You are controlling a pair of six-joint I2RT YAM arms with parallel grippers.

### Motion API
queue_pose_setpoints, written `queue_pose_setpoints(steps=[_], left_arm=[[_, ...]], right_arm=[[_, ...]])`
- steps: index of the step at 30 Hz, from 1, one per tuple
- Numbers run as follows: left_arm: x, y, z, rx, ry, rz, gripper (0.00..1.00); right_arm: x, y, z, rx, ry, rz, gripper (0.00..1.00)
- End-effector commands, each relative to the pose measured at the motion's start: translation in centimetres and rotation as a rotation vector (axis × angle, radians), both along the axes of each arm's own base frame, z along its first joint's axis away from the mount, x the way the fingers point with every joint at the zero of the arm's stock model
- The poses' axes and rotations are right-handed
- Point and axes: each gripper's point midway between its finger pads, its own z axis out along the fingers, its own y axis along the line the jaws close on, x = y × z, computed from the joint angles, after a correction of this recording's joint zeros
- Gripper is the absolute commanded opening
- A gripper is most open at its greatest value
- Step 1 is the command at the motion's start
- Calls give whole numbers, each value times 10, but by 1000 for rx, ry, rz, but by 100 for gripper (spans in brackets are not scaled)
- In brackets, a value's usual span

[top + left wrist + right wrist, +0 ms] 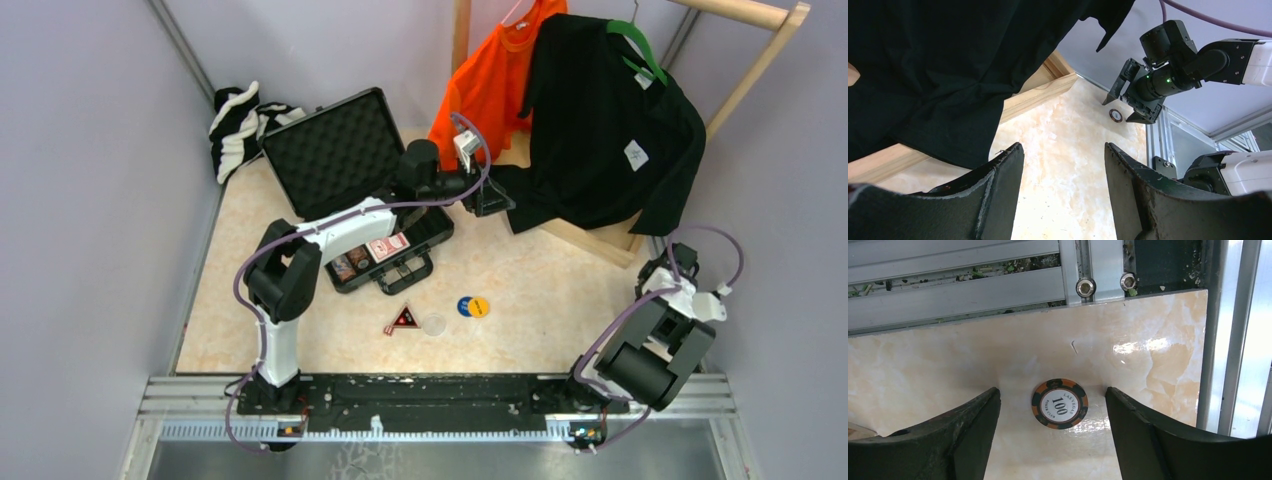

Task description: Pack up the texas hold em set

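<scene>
One briefcase (pixel 335 150) lies open on the worktop (pixel 540 280) with one red card deck (pixel 388 246) inside. Its chips (pixel 350 266) are partly hidden by the left arm (pixel 340 228) and too small to count. Just in front of the briefcase lie one triangle (pixel 403 319), one clear disc (pixel 434 324), one blue disc (pixel 466 306) and one yellow disc (pixel 481 306). Far right of the briefcase, one loose chip (pixel 1059 403) sits between the right tool's (pixel 1052 392) spread fingers, touching neither. The left tool (pixel 1063 146) gapes empty, right of the briefcase.
</scene>
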Motion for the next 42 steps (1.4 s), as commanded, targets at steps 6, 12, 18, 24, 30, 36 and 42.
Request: queue_pose_setpoints(steps=[6, 12, 18, 24, 30, 36, 42], left_arm=[[-5, 4, 30, -51, -56, -12, 66], [-7, 6, 35, -64, -53, -19, 67], [-9, 6, 37, -75, -46, -30, 67], [-5, 5, 34, -79, -29, -30, 67], [-3, 9, 34, -82, -24, -25, 66], [-6, 12, 38, -86, -34, -21, 67], [-7, 13, 41, -91, -36, -24, 67]], right_arm=[[-2, 12, -6, 51, -38, 6, 73], [0, 25, -14, 104, -59, 50, 75], [-5, 25, -16, 95, -44, 59, 70], [-6, 25, -12, 104, -17, 91, 70], [-7, 32, -15, 123, -32, 104, 66], [-11, 31, -12, 106, -21, 100, 60], [-14, 31, -14, 98, -17, 98, 51]])
